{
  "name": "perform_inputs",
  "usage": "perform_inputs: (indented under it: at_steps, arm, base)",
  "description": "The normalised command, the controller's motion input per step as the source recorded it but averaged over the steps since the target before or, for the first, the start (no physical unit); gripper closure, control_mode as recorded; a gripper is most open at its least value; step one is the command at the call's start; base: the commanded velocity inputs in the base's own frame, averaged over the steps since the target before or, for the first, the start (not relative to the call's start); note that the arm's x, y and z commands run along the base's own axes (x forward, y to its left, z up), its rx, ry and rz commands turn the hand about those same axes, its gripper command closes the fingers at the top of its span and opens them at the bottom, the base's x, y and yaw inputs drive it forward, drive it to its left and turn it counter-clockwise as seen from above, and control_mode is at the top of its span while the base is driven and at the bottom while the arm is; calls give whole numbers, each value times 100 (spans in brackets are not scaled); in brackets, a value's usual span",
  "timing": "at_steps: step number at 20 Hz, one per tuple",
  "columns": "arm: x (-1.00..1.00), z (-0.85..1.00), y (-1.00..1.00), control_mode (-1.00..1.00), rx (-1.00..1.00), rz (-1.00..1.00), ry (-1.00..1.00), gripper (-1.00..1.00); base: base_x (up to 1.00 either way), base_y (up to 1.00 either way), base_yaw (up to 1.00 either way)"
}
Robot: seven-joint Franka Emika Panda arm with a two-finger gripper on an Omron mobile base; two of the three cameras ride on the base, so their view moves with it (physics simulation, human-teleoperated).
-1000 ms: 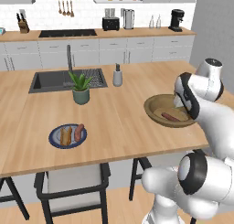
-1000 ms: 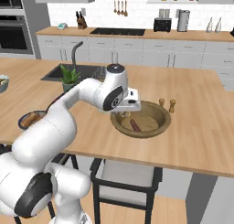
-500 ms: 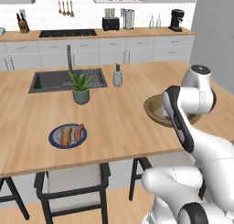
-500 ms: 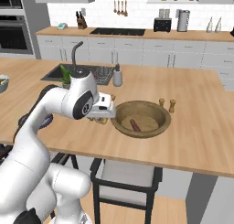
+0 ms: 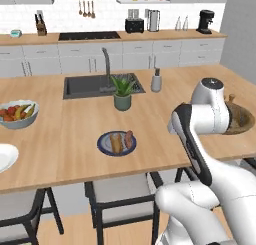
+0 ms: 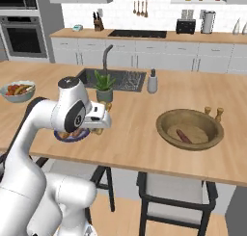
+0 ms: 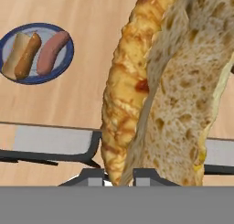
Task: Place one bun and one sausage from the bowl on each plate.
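Note:
My gripper [image 6: 100, 120] is shut on a long crusty bun [image 7: 160, 90], which hangs close in front of the hand camera. In the right base view the bun [image 6: 98, 130] is held just right of the blue plate [image 6: 65, 137], above the counter. The blue plate [image 7: 37, 74] holds one bun [image 7: 20, 54] and one sausage [image 7: 51, 47] side by side. It also lies mid-counter near the front edge in the left base view as the blue plate [image 5: 105, 145]. A white plate [image 5: 4, 156] sits at the far left edge. One sausage [image 6: 184, 136] lies in the wooden bowl [image 6: 166, 120].
A potted plant [image 5: 122, 91] stands behind the blue plate by the sink [image 5: 85, 86]. The grey fruit bowl [image 5: 17, 113] sits at the left. Two small wooden shakers [image 6: 213, 112] stand behind the wooden bowl. Chairs [image 5: 120, 189] are tucked under the counter's front edge.
The arm has swung left from over the wooden bowl to beside the blue plate, carrying the bun. Both base views have shifted, so the camera has moved to the left.

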Motion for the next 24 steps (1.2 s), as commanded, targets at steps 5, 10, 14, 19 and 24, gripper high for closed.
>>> perform_inputs:
  at_steps: [5, 10, 14, 19, 24]
  arm:
    - [0, 0, 0, 100, 0, 0, 0, 100]
    - [0, 0, 0, 100, 0, 0, 0, 100]
    - [0, 0, 0, 100, 0, 0, 0, 100]
    - [0, 0, 0, 100, 0, 0, 0, 100]
    - [21, 1, 75, -100, 0, 0, 1, 100]
  base:
    - [-32, 100, 0]
    - [-30, 100, 0]
    - [-5, 100, 0]
    - [1, 100, 0]
    - [2, 20, 0]
